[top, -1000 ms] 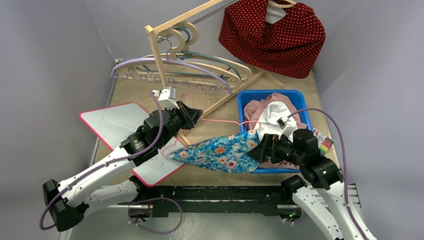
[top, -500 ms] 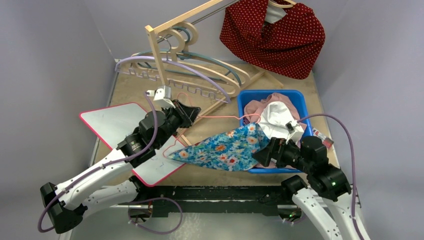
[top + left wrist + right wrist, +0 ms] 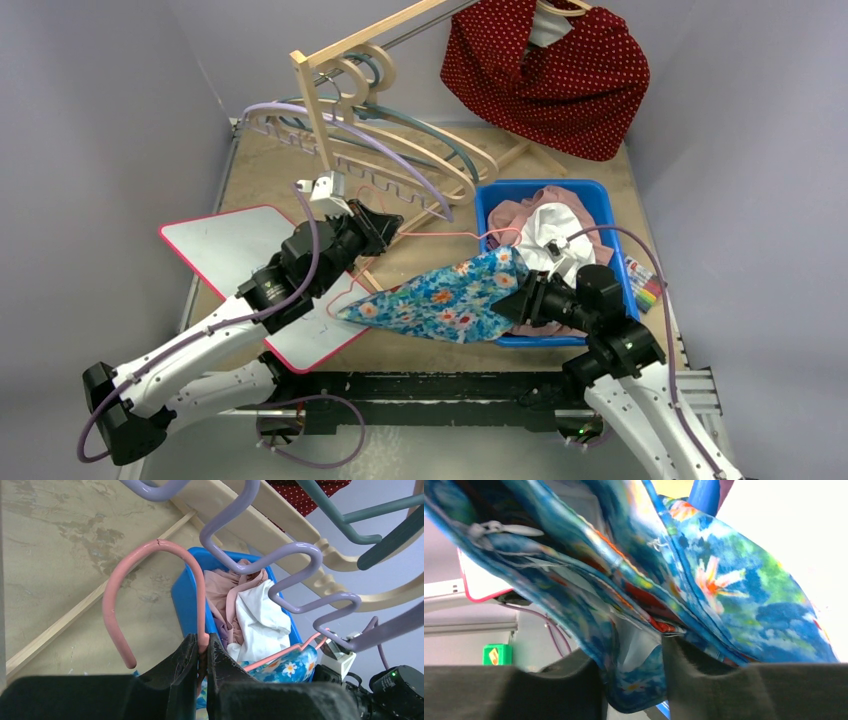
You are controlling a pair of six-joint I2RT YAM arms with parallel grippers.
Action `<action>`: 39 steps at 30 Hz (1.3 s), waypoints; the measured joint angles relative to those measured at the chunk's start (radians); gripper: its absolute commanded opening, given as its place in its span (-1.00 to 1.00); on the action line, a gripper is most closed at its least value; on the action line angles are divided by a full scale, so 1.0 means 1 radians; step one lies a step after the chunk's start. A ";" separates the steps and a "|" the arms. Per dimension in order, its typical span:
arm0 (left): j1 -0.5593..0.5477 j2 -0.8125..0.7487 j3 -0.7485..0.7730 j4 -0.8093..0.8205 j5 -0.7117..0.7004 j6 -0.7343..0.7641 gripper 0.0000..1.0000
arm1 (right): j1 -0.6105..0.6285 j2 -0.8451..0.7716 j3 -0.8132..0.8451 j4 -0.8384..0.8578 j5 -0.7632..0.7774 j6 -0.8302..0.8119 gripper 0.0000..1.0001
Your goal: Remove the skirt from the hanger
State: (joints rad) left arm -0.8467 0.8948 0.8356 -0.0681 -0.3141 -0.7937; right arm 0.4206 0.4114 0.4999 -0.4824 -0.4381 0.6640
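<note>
the left tool (image 3: pixel 201 655) is clamped on the pink wire hanger (image 3: pixel 150 547). the floral skirt (image 3: pixel 440 300) hangs on it over the tabletop (image 3: pixel 270 185), one end between the right tool's (image 3: pixel 631 680) jaws; whether they pinch it is unclear.

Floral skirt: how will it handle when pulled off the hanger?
Likely floppy: the skirt sags in folds from the hanger. Probably light, since that thin hanger carries it. Folds bunch inside the right gripper, so it may snag rather than slide.
</note>
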 measured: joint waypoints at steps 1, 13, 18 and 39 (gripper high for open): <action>0.000 0.002 0.000 0.000 0.000 0.000 -1.00 | 0.000 0.002 0.000 0.008 -0.002 0.003 -0.49; 0.000 0.010 -0.014 0.003 -0.008 0.005 -1.00 | 0.000 -0.026 0.079 0.060 -0.037 -0.002 -1.00; 0.000 0.015 -0.039 0.000 -0.012 0.019 -1.00 | 0.000 -0.066 0.150 0.164 -0.060 -0.002 -1.00; 0.000 0.027 -0.064 0.027 -0.014 0.028 -1.00 | 0.000 0.045 0.701 0.391 -0.069 -0.206 -1.00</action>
State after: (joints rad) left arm -0.8467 0.9218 0.7719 -0.0414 -0.3286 -0.7658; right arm 0.4206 0.4568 1.2007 -0.0910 -0.5076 0.4583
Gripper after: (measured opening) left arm 0.065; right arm 0.012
